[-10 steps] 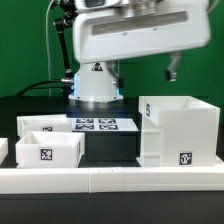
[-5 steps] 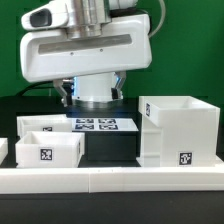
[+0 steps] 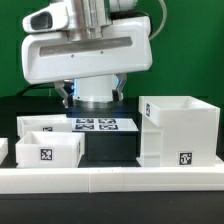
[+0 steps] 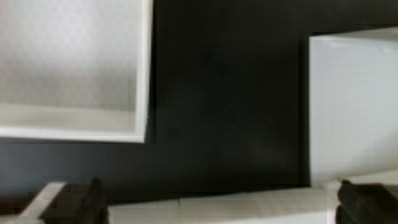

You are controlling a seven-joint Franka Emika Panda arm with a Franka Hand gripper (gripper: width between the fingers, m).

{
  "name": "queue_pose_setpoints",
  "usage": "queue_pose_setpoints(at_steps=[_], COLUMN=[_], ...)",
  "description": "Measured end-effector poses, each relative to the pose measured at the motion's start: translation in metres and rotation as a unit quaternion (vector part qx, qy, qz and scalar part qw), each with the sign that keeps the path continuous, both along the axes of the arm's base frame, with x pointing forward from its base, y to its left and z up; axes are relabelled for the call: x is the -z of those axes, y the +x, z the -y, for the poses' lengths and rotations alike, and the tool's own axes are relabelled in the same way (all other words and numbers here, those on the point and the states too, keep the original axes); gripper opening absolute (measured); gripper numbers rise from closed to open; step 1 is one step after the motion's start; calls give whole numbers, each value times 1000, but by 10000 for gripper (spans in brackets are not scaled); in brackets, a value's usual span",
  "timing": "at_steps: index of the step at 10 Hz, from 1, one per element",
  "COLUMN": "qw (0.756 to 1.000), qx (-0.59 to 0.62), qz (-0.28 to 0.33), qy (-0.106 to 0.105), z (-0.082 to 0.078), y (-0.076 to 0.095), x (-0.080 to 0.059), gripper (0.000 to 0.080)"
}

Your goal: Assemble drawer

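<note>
Though unassembled, white tagged drawer (image 3: 178, 130)

- The casing (image 3: 180, 125), a white open-topped box, stands upright on the black worktop (image 3: 20, 105) at the exterior view's right, with a square tag (image 3: 184, 157) on its near face.
- Two shallow white trays sit at the exterior view's left: the near tray (image 3: 48, 150) and the far tray (image 3: 40, 124) just behind it.
- The marker board (image 3: 98, 125) lies flat, farther back, between the trays and the casing.
- A low white rail (image 3: 110, 180) runs along the near edge.
- The arm (image 3: 90, 50) hangs above the centre, before a green backdrop (image 3: 190, 60).
</note>
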State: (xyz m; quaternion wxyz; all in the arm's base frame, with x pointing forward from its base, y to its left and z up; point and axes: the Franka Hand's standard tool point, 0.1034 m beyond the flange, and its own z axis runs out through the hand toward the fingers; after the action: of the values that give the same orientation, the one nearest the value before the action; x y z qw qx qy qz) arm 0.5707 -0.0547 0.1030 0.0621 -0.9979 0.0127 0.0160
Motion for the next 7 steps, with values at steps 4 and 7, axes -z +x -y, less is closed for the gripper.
queue_pose_setpoints(at_steps=[4, 7], qw=[999, 1000], qx=[9, 6], qz=[4, 2], qy=[-30, -30], z=[25, 31], y=[-11, -15], x=[29, 43], gripper=[649, 649])
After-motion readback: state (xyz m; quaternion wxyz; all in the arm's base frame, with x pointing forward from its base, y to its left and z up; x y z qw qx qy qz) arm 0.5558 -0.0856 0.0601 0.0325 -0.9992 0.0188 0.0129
